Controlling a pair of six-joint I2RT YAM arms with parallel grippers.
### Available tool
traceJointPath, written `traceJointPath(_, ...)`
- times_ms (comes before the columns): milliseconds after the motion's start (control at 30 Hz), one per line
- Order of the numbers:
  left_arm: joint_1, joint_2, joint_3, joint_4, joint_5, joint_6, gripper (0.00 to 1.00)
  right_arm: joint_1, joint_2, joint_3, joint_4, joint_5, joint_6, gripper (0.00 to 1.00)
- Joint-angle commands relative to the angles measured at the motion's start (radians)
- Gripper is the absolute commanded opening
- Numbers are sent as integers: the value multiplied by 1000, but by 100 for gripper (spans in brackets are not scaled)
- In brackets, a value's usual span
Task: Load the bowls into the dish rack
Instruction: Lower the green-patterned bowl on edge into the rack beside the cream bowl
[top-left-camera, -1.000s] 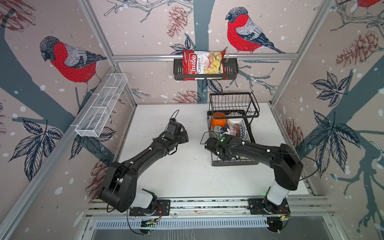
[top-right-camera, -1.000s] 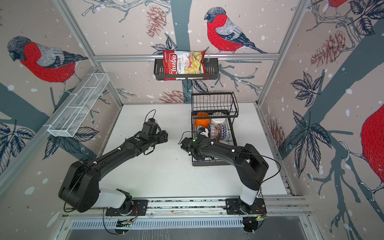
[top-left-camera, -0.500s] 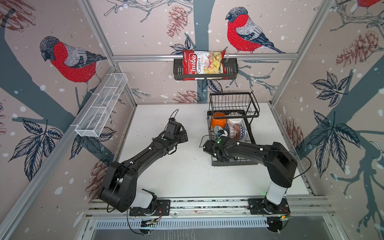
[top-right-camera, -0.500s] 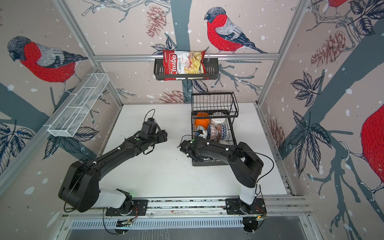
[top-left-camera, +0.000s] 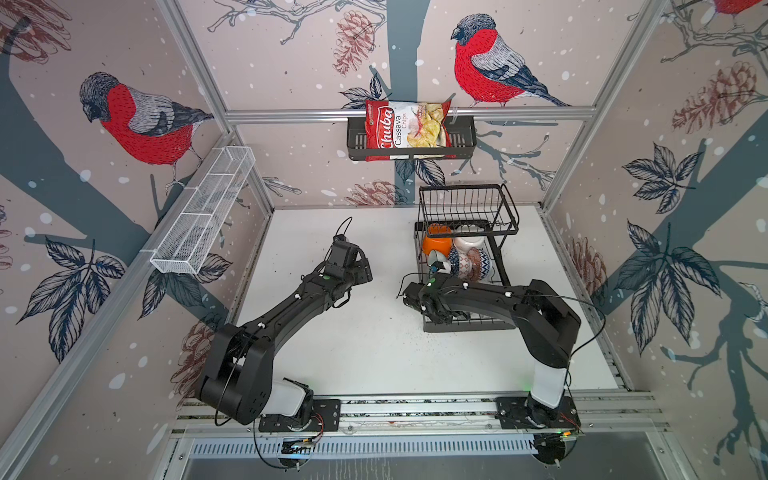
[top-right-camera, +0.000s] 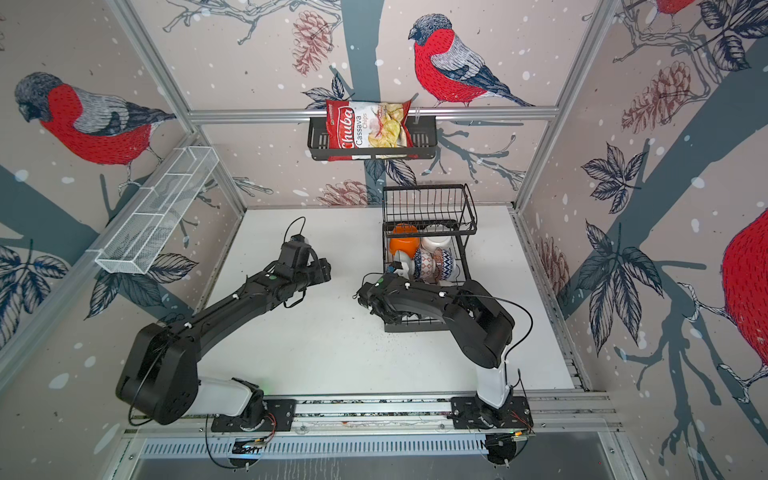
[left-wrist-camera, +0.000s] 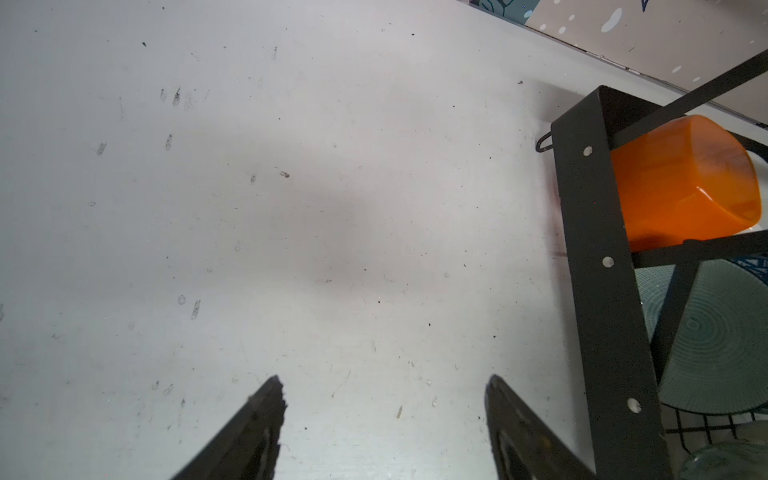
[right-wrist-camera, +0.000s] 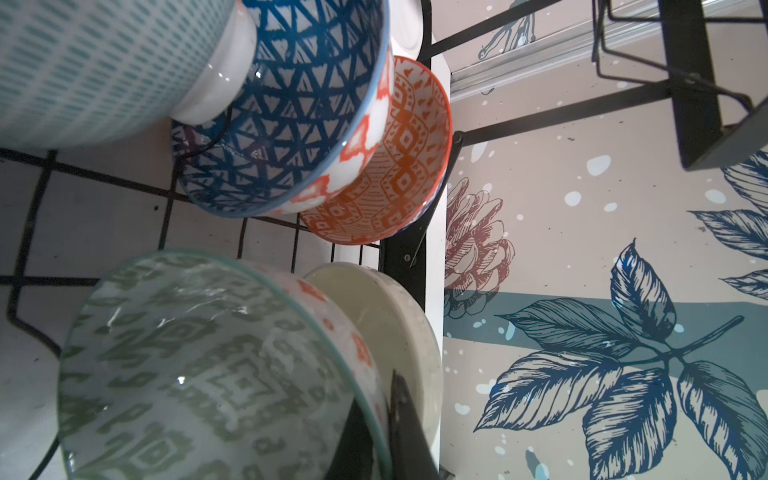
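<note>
The black wire dish rack (top-left-camera: 510, 227) (top-right-camera: 415, 328) stands at the table's back right. In it lean an orange bowl (top-left-camera: 436, 246) (left-wrist-camera: 681, 183), a white bowl (top-left-camera: 469, 241), a blue-triangle bowl (right-wrist-camera: 299, 104), an orange-red patterned bowl (right-wrist-camera: 399, 174) and a pale teal bowl (left-wrist-camera: 719, 345). My right gripper (right-wrist-camera: 380, 399) is shut on the rim of a green-lined, orange-red patterned bowl (right-wrist-camera: 199, 365). That bowl rests on the rack's front wires beside a cream bowl (right-wrist-camera: 386, 316). In both top views the right arm hides this grip. My left gripper (left-wrist-camera: 384, 380) (top-left-camera: 365, 266) hangs open and empty over the table, left of the rack.
A black wall basket (top-left-camera: 461, 137) holding a chips bag (top-left-camera: 409, 126) hangs on the back wall. A long white mesh tray (top-left-camera: 203, 212) is fixed to the left wall. The white table (top-left-camera: 353, 353) is walled on three sides.
My right arm has shifted slightly leftward over the rack's front, still shut on the bowl. The left arm has also shifted slightly leftward.
</note>
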Motion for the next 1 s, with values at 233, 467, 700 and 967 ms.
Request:
traceJointPath(233,8,2,-5,4,3,21,76,-3,36,32,-58,86,11,0)
traceJointPath(467,13,0,-10,-3,0,28,76,-5,59,34,-54,92,10,0)
traceJointPath(700,18,-1,-15,-2,3,29,76,14,99,60,-39,84,-7,0)
traceJointPath(967,24,-9,-21,-4,2,30,76,38,119,89,-16,47,-25,0)
